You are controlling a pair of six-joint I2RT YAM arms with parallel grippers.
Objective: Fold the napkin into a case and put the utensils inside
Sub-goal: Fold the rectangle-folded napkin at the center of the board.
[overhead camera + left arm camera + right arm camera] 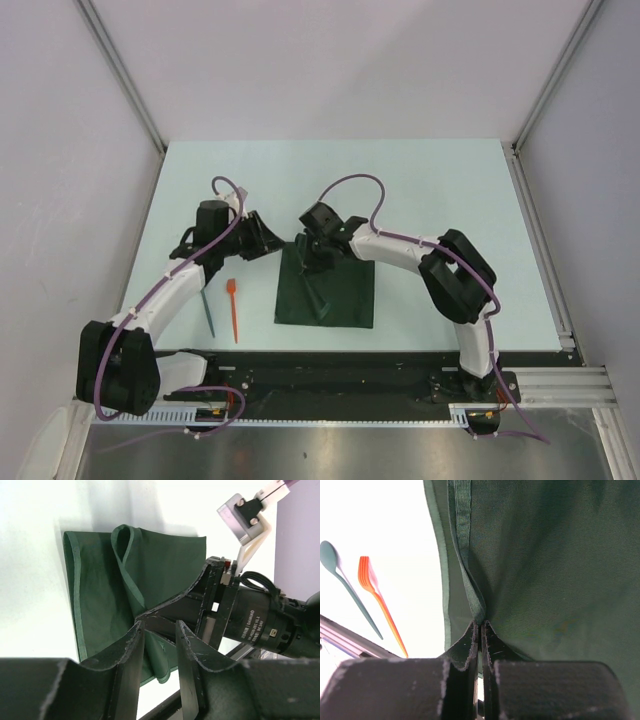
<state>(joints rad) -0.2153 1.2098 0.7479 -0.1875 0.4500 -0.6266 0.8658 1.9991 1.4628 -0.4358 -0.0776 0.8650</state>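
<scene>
Right gripper [481,626]: we log jaws pressed together on a raised fold of the napkin [345,295]. Left gripper [159,647]: jaws apart, holding nothing. Napkin lies mid-table [420,180]. Orange fork [233,310] and teal spoon [208,313] lie left of it, apart.

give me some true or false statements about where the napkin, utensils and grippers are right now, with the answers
1. The right gripper is shut on a raised fold of the napkin. True.
2. The orange fork lies on top of the napkin. False: it lies on the table, left of the napkin in the top view.
3. The left gripper has its jaws apart. True.
4. The teal spoon is held by the left gripper. False: it lies on the table beside the orange fork.
</scene>
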